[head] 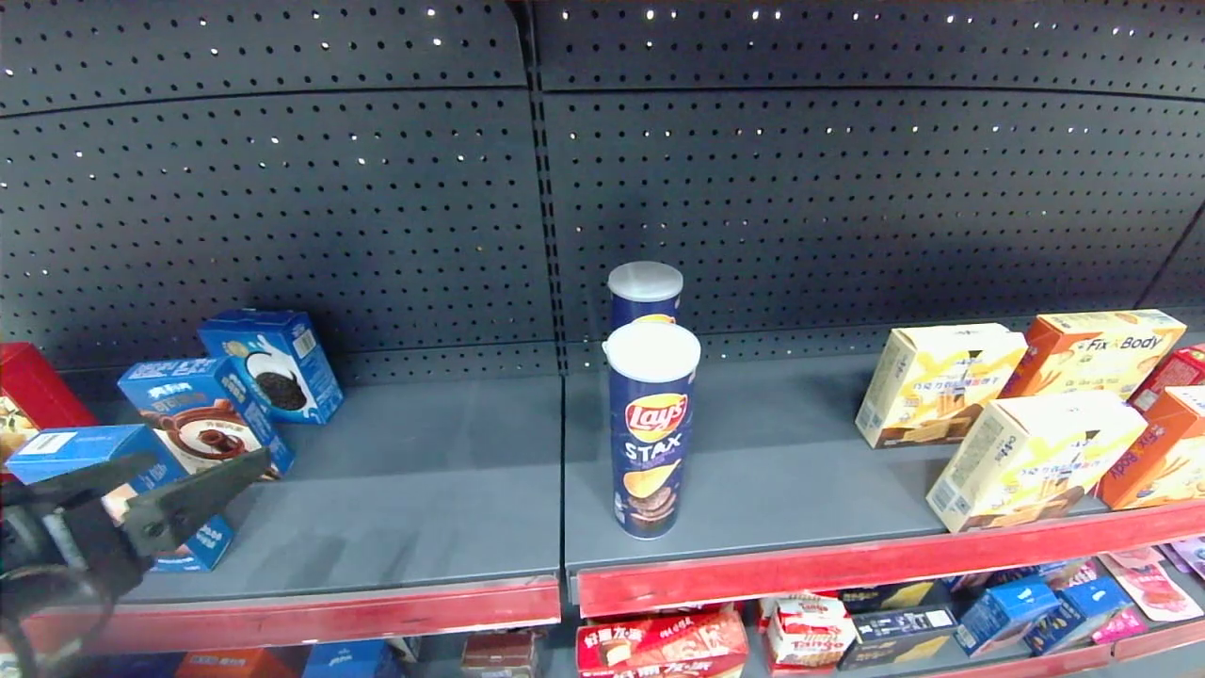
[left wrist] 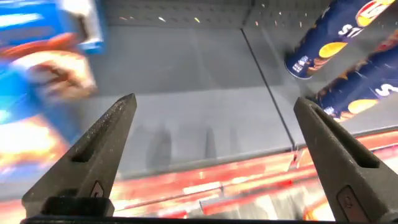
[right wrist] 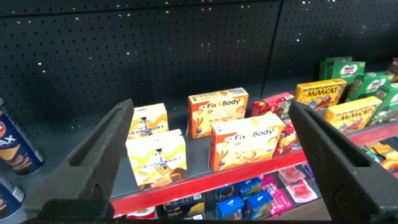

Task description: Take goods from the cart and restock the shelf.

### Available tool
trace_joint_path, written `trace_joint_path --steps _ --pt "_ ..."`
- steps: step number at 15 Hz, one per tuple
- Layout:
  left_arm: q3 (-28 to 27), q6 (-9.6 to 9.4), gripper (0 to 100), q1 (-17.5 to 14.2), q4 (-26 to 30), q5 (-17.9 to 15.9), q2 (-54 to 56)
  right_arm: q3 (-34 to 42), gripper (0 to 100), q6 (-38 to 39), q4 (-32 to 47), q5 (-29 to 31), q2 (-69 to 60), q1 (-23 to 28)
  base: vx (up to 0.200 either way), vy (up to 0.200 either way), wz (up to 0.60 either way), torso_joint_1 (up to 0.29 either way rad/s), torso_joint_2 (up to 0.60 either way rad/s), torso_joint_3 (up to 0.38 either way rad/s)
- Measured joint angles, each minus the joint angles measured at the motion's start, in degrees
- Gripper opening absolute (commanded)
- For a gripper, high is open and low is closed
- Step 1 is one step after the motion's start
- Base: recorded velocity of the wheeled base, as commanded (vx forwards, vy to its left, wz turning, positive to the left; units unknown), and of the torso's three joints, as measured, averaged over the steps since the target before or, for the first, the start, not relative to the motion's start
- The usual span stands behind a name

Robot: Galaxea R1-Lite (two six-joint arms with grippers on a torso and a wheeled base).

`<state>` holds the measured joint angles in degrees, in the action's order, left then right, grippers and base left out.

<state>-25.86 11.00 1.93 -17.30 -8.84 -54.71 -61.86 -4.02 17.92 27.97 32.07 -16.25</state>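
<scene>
Here's our left claw (head: 212, 459), spread wide and empty, low at the near left edge of the shelf (head: 424, 471), just in front of three blue boxes (head: 202, 410). Our right claw (right wrist: 211, 106) gapes wide too, nothing in it, facing the shelf's right end. Two cans (head: 650, 433) stand upright mid-shelf, one right behind the other, just right of the seam. On the right we count two yellow boxes (head: 937, 381), near and far, with two orange boxes (head: 1092, 353) to their right.
</scene>
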Motion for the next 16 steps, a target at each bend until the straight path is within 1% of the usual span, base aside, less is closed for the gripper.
trace_joint_path --steps 1,3,6,7,9,11,12,14,16 --pt "2.4 0.06 100 -1.7 0.1 -0.3 4.8 -0.3 100 0.0 0.0 0.0 0.4 -0.2 0.0 0.0 0.0 0.0 0.0 0.0" --pt "4.9 0.09 100 -3.7 0.0 -0.6 11.3 -1.4 100 0.0 0.0 0.0 1.4 -0.7 0.0 0.0 0.0 0.0 0.0 0.0" --pt "8.8 0.06 100 -4.1 0.1 -1.0 17.5 -2.5 100 -0.2 0.1 0.1 2.3 -0.8 0.0 0.0 0.0 0.0 0.0 0.0" --pt "10.3 0.04 100 -4.1 -0.1 -1.1 19.4 -3.0 100 -0.2 1.3 0.1 2.5 -0.7 0.0 0.0 0.0 0.0 0.0 0.0" --pt "14.9 0.04 100 -3.9 0.0 -1.5 24.0 -4.4 100 -0.3 3.1 0.1 3.1 -0.4 0.0 0.0 0.0 0.0 0.0 0.0" --pt "20.3 0.68 100 -3.8 0.1 -1.8 29.3 -7.4 100 -0.3 4.7 0.4 4.4 -0.1 0.0 0.0 0.0 0.0 0.0 0.0" --pt "22.1 0.85 100 -3.8 0.1 -1.8 31.0 -8.6 100 -0.4 5.1 0.4 5.0 0.0 0.0 0.0 0.0 0.0 0.0 0.0" --pt "24.4 1.04 100 -3.9 0.1 -1.5 33.7 -9.8 100 -0.4 5.3 0.5 6.2 0.1 0.0 0.0 0.0 0.0 0.0 0.0" --pt "25.2 1.12 100 -4.0 0.9 -1.4 35.7 -9.9 100 -0.4 5.3 0.5 7.0 0.6 0.0 0.0 0.0 0.0 0.0 0.0"
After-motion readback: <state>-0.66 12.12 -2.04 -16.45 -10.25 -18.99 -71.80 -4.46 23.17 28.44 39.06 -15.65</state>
